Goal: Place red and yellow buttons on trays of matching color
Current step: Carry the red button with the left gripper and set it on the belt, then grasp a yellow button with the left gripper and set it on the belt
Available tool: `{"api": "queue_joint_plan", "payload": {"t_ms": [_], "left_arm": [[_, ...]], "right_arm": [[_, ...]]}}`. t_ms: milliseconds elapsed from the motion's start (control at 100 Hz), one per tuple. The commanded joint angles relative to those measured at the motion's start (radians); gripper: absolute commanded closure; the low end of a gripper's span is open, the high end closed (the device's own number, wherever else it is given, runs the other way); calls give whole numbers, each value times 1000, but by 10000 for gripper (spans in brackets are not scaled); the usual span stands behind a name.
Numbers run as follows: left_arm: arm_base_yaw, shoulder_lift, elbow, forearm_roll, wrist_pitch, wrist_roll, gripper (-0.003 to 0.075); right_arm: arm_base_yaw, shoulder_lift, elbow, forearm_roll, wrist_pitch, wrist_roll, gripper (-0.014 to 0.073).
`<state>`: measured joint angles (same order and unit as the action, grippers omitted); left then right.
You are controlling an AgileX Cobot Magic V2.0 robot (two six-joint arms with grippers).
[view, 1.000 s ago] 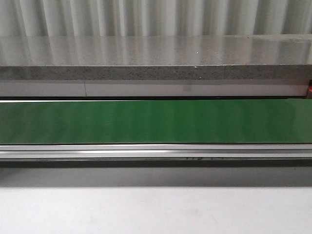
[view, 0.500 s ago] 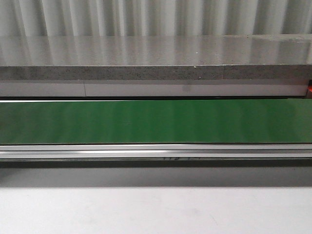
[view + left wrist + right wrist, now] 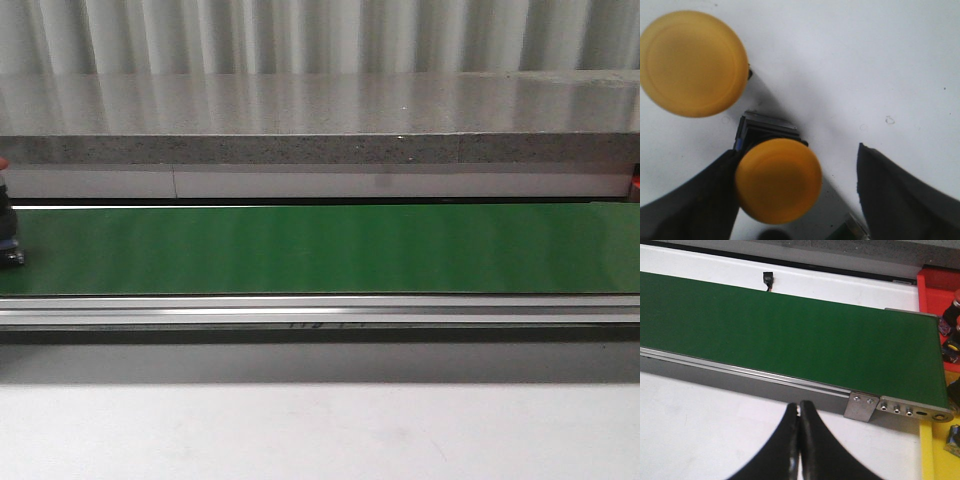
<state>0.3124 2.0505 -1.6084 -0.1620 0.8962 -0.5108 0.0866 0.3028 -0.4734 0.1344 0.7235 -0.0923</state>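
Note:
In the left wrist view, a yellow button (image 3: 778,180) on a black base stands on the white table between the fingers of my left gripper (image 3: 799,152). The gripper is open; the button touches one finger (image 3: 695,200) and a wide gap separates it from the other. A second yellow button (image 3: 692,62) stands just beyond. In the front view, a dark button body (image 3: 8,240) with a hint of red on top shows at the belt's far left edge. My right gripper (image 3: 799,410) is shut and empty over the white table. Past the belt's end, the red tray (image 3: 937,282) and yellow tray (image 3: 932,460) show at the picture's edge.
The green conveyor belt (image 3: 320,250) with its metal side rail (image 3: 320,310) runs across the table. A stone ledge (image 3: 320,130) lies behind it. Dark button bodies (image 3: 951,310) lie in the red tray, and one (image 3: 955,437) sits on the yellow tray.
A dark button body has come into view at the far left edge of the belt in the front view. Markings on the metal side rail have shifted left.

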Motion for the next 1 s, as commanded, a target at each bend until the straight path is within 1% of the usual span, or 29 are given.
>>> {"api": "queue_joint_plan", "payload": {"t_ms": [0, 180, 320, 400, 500, 550, 620, 710, 870, 990], "left_arm": [[2, -52, -32, -14, -17, -7, 372], [2, -52, -32, -14, -16, -3, 511], [2, -57, -32, -14, -16, 6, 563], [0, -76, -33, -14, -6, 22, 573], [0, -120, -33, -19, 30, 75, 584], [0, -145, -33, -17, 52, 146, 586], [0, -182, -33, -17, 82, 210, 586], [0, -228, -33, -15, 112, 224, 586], [-18, -313, -20, -27, 155, 303, 586], [-47, -371, 26, -76, 182, 355, 586]], "right_arm": [[1, 6, -25, -2, -68, -10, 660], [1, 6, -25, -2, -68, -10, 660], [1, 6, -25, -2, -68, -10, 660], [1, 6, -25, -2, -68, -10, 660], [1, 6, -25, -2, -68, -10, 660], [1, 6, -25, -2, -68, -10, 660], [1, 6, -25, -2, -68, -10, 660], [1, 6, -25, -2, -68, -10, 660], [1, 6, -25, -2, -68, -10, 660], [1, 6, -25, -2, -68, -10, 660]]}}
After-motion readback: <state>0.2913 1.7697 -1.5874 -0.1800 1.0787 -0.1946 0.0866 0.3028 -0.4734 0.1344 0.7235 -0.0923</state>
